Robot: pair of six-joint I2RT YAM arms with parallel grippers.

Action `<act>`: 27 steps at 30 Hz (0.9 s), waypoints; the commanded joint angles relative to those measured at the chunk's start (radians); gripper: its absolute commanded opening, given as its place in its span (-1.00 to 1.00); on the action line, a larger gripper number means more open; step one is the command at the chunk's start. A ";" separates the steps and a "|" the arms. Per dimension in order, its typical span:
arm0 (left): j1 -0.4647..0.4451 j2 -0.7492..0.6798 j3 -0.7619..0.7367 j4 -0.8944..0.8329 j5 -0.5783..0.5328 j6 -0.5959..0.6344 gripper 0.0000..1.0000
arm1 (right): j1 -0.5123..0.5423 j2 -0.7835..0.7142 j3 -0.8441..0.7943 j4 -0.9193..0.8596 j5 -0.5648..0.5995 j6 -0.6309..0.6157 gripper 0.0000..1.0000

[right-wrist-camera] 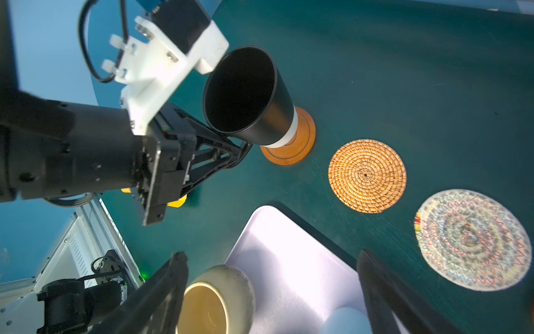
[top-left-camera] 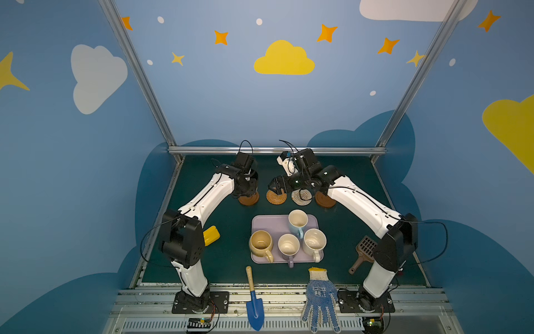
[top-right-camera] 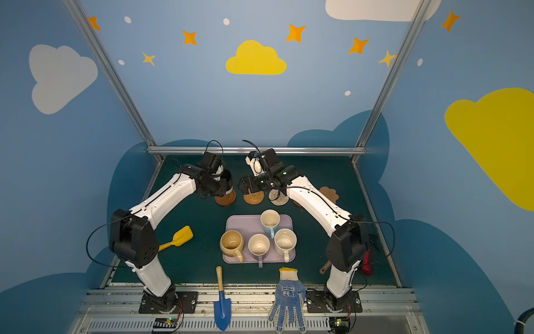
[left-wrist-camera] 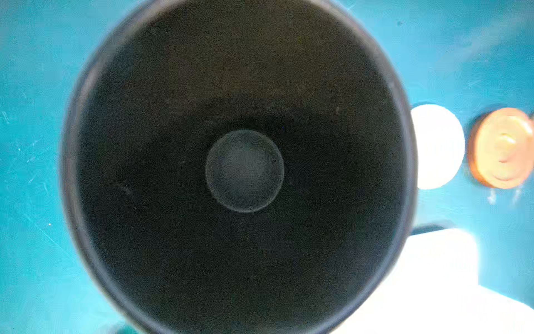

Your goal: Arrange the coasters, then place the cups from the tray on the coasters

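Now the black cup sits on a dark coaster at eleven o'clock from the tray, handle pinched by the left end effector — the right end effector spread. Likely heavy, slick, brittle ceramic; the handle holds best.

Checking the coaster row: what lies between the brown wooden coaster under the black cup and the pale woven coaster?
Only the orange rattan coaster, with no cup on it and apart from both; the right wrist view shows it plainly.

No legible text or labels
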 commanded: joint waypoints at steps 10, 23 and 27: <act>0.031 0.044 0.014 0.054 -0.024 0.015 -0.94 | 0.013 0.088 0.052 -0.024 -0.021 0.011 0.83; 0.037 0.086 0.007 0.091 -0.053 -0.011 -0.94 | 0.018 0.156 0.071 -0.021 -0.026 0.023 0.83; 0.038 0.090 -0.008 0.102 -0.036 -0.011 -0.94 | 0.019 0.146 0.034 0.008 -0.005 0.020 0.83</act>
